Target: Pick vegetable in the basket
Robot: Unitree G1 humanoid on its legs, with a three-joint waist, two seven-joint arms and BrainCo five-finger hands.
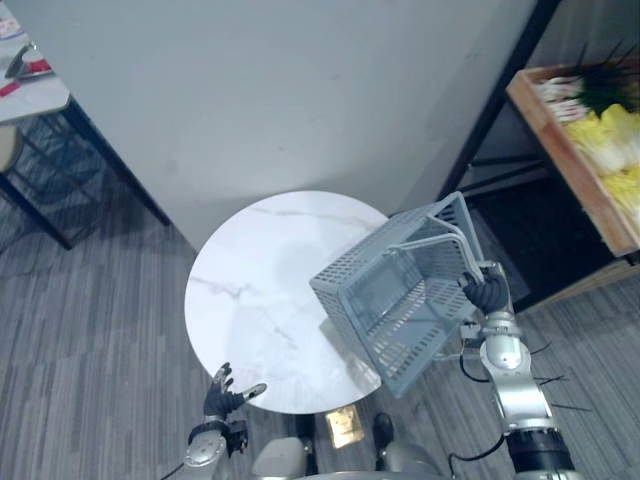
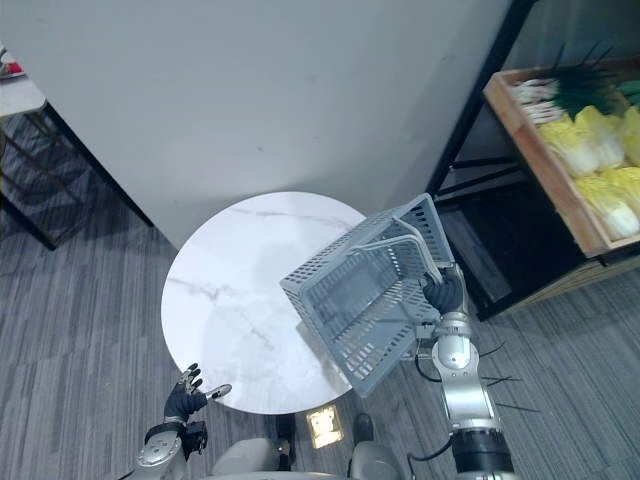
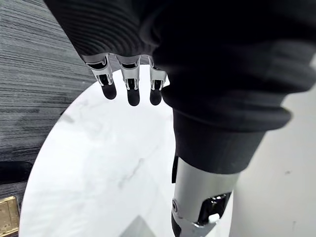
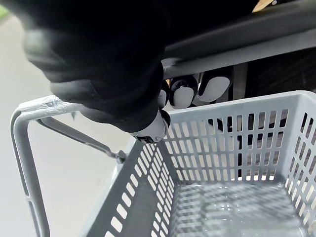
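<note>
While your right hand curls round its handle, the basket hangs tilted over the table edge.
Left hand (fingers loose) sits by the near rim; vegetables lie in the crate, well apart.

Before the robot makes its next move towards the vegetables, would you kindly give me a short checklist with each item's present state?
1. Grip: right hand curled round the handle of the basket: ok.
2. Basket level: not ok. It hangs steeply tilted over the right edge of the table.
3. Room in the basket: ok. The right wrist view shows its bottom bare.
4. Left hand free to pick: ok. It is open, low by the table's near edge.
5. Vegetables found: ok. Pale cabbages lie in the crate at the far right.
6. Crate within reach from here: cannot tell.
</note>
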